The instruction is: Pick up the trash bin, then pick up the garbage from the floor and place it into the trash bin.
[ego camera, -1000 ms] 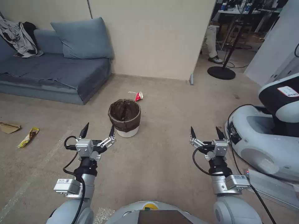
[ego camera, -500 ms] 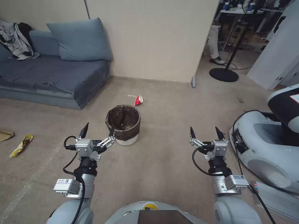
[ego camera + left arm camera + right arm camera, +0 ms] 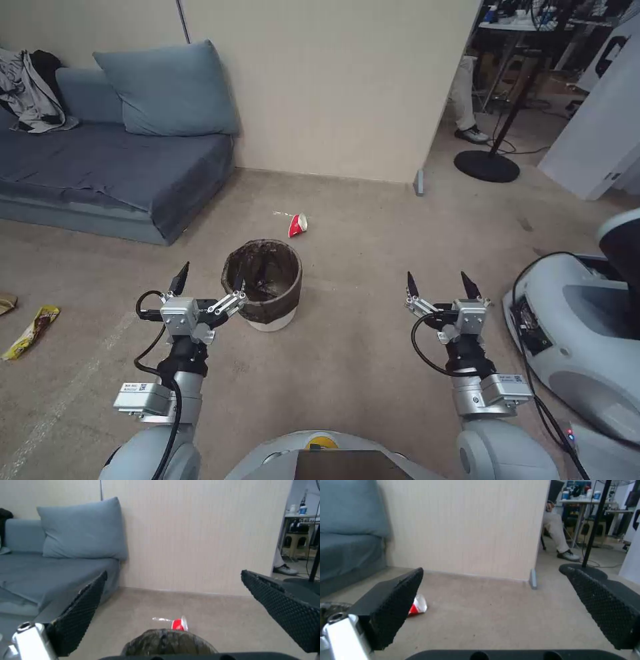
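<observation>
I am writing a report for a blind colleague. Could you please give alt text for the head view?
A small white trash bin with a dark liner stands on the carpet just ahead of the open left gripper. The open right gripper hovers apart, over bare floor. A red-and-white paper cup lies beyond the bin, near a blue sofa.

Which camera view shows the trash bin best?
The head view: the whole trash bin stands on the floor, its dark bag folded over the rim, beside the open left end effector. The left wrist view shows its rim; the right wrist view shows a sliver.
</observation>
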Robot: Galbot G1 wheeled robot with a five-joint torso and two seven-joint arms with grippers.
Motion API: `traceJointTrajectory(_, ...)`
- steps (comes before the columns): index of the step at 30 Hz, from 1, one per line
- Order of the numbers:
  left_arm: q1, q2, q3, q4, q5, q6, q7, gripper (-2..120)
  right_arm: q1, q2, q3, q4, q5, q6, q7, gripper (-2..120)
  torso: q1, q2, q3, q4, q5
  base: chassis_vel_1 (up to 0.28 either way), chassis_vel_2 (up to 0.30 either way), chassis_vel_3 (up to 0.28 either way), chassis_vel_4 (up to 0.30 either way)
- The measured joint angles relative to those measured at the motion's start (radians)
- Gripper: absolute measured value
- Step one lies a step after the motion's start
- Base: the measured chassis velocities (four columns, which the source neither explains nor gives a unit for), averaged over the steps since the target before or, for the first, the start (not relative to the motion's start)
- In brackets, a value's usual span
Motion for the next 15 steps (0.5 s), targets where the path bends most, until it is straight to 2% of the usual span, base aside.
traceJointTrajectory(15,-0.002,-0.003,-0.003,0.0,-0.002,0.002,0.001,100,0.006,-0.003,0.003,-0.001,0.001,-0.002,0.001,100,0.0,0.0,0.0,0.0,-0.0001,-0.13,0.129,0.13,-0.124)
